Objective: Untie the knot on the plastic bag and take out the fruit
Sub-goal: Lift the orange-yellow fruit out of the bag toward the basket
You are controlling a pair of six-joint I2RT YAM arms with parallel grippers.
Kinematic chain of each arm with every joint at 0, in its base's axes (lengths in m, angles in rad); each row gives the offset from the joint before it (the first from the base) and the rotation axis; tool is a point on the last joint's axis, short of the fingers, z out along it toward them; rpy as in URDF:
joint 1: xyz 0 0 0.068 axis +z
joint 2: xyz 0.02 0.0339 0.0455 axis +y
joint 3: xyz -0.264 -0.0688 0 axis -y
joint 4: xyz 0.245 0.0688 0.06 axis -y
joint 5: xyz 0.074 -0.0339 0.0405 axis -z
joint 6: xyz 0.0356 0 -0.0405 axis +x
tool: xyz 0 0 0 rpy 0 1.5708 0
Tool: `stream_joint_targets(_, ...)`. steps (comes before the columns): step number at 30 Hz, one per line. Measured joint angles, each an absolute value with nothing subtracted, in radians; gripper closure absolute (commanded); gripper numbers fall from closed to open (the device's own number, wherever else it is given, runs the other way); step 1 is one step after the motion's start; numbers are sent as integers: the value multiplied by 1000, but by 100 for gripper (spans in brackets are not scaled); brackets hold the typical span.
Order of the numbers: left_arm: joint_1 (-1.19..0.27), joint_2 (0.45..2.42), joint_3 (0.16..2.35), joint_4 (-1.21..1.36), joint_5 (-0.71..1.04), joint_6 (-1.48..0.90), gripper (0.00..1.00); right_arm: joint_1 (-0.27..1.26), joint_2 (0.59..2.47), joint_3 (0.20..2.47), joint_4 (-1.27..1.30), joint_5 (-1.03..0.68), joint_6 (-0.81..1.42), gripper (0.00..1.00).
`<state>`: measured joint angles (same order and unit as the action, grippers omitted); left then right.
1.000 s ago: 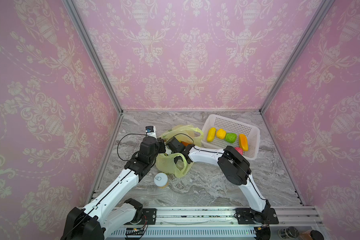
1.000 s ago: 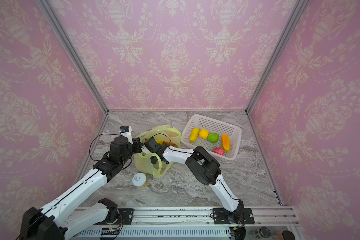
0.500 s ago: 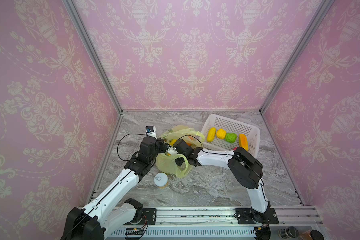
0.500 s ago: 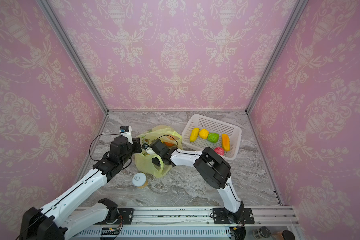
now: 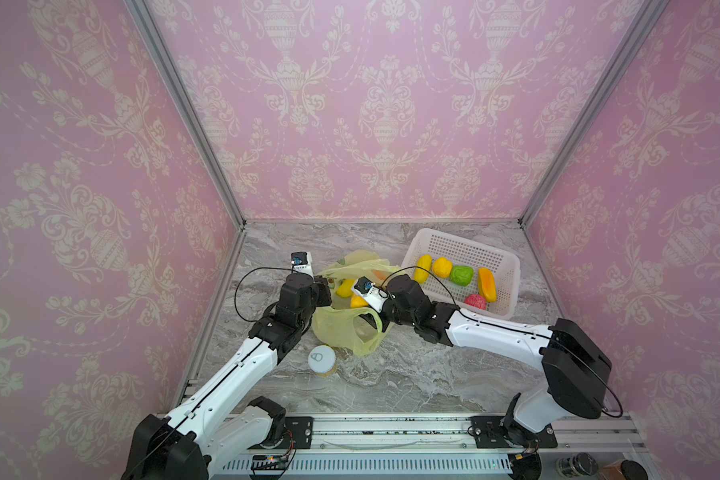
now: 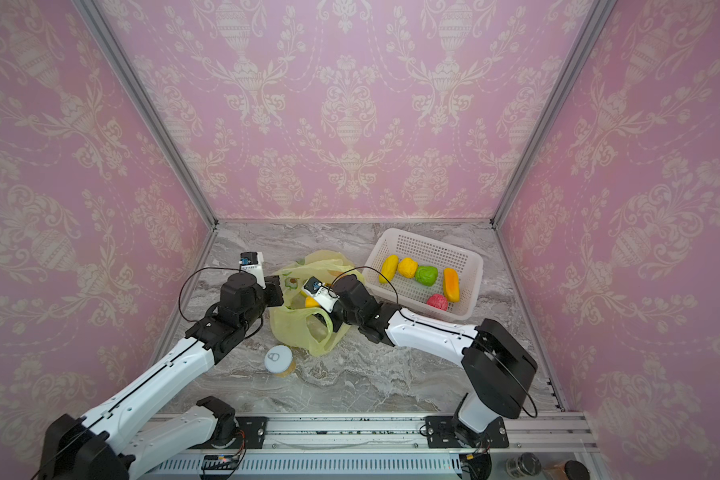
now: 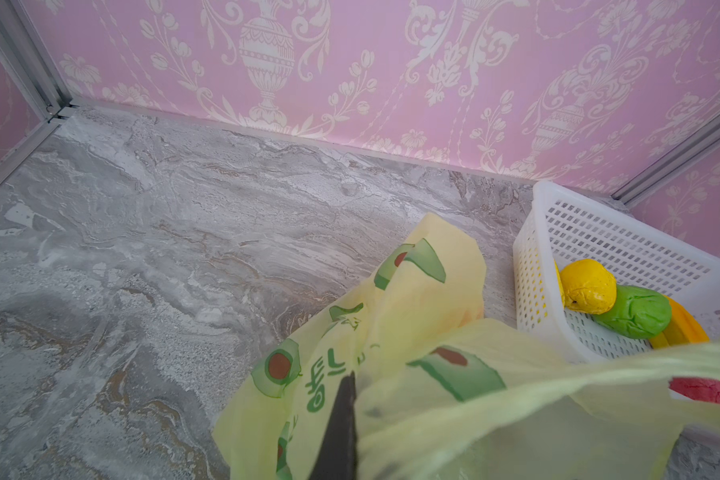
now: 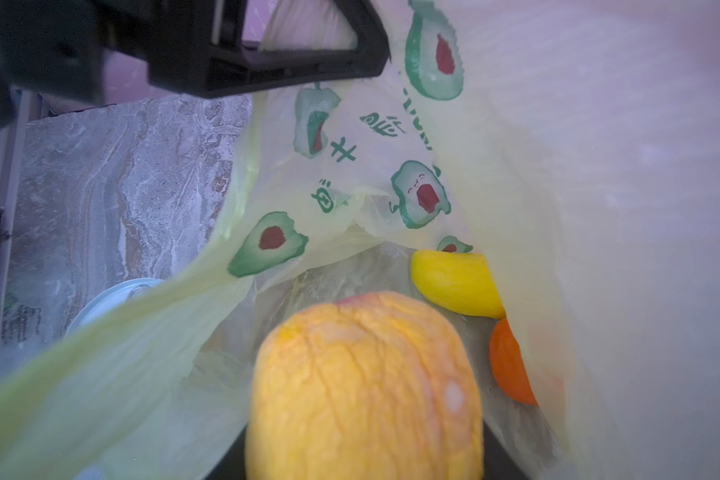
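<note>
Since a second ago your right arm (image 5: 495,336) has swung its elbow out toward 4 o'clock and drawn the right gripper (image 5: 360,307) back a little from deeper in the plastic bag (image 5: 337,332); the left arm (image 5: 242,365) has held its place. On the desk (image 5: 391,374) the white basket (image 5: 466,245) sits at 2 o'clock with five pieces of fruit (image 5: 461,275) in it. The bag lies just beside it, at its 9 o'clock, mouth open and handles loose. No knot shows, so I judge the untying done and the emptying well under way. A can (image 5: 321,359) stands just beside the bag at its 6 o'clock. Your left gripper (image 5: 328,286) is pinched together on the bag's rim at its 10 o'clock edge, holding the mouth up. Your right gripper is clamped on a peach-coloured fruit (image 8: 362,386) inside the mouth. Two more lie on the bag's floor: a yellow fruit (image 8: 454,282) and an orange fruit (image 8: 510,365). Next, lift the held piece clear of the film without snagging a handle, carry it toward 3 o'clock and let go over the basket.
</note>
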<state>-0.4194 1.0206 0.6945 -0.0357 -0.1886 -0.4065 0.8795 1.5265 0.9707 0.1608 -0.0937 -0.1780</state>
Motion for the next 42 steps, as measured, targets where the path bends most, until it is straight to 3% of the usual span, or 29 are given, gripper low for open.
stream_joint_targets(14, -420, 1021, 694, -42, -189, -406, 100, 850, 866, 592, 317, -84, -118, 89)
stream_joint_targets(20, -420, 1021, 694, -43, -189, -406, 100, 751, 749, 544, 324, 4, -76, 92)
stream_joint_targets(28, -420, 1021, 694, -43, -189, -406, 100, 427, 825, 560, 255, 99, 126, 93)
stream_joint_targets(42, -420, 1021, 694, -43, -189, -406, 100, 223, 1464, 904, 11, 121, 301, 90)
